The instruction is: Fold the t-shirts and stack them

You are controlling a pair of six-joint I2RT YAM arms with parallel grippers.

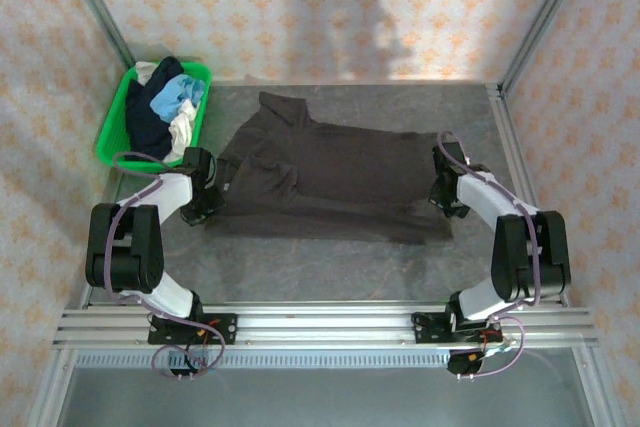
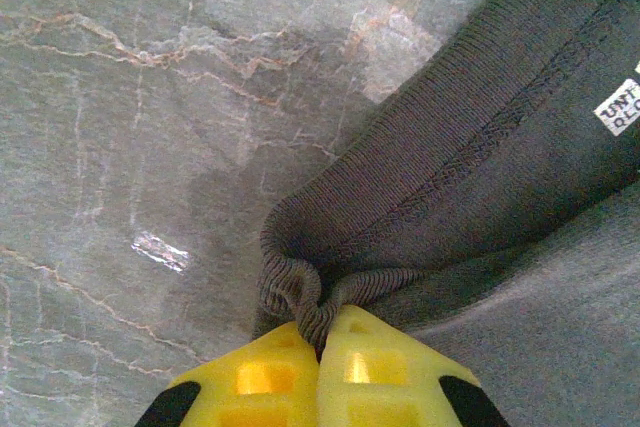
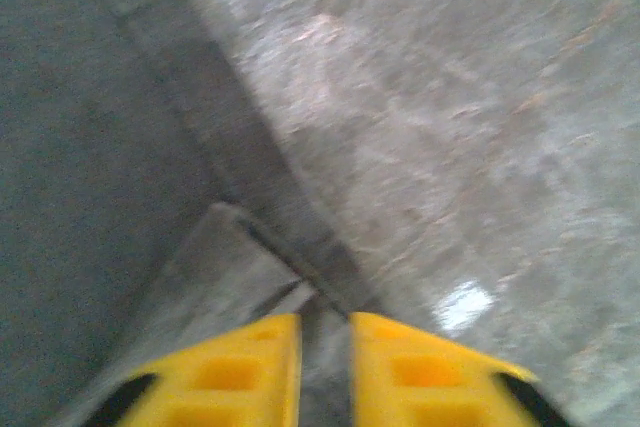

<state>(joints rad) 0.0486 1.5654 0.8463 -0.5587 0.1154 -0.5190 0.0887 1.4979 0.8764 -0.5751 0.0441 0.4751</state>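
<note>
A large dark brown-grey t-shirt [image 1: 340,177] lies spread across the middle of the table. At its left edge, my left gripper [image 1: 207,187] is shut on the ribbed collar [image 2: 300,297], which bunches up between the yellow fingertips [image 2: 260,367]; a white label [image 2: 620,107] shows nearby. My right gripper [image 1: 447,187] sits at the shirt's right edge. There a corner of the hem [image 3: 290,237] lies loose beneath the narrow gap between its yellow fingers [image 3: 410,357]; this view is blurred. The navy t-shirt [image 1: 150,119], light blue t-shirt [image 1: 176,95] and cream t-shirt [image 1: 183,131] lie heaped in the basket.
The green plastic basket [image 1: 113,137] stands at the table's back left corner, close behind the left arm. Bare marbled table [image 1: 330,267] runs between the shirt and the aluminium rail at the near edge. Metal frame posts border both sides.
</note>
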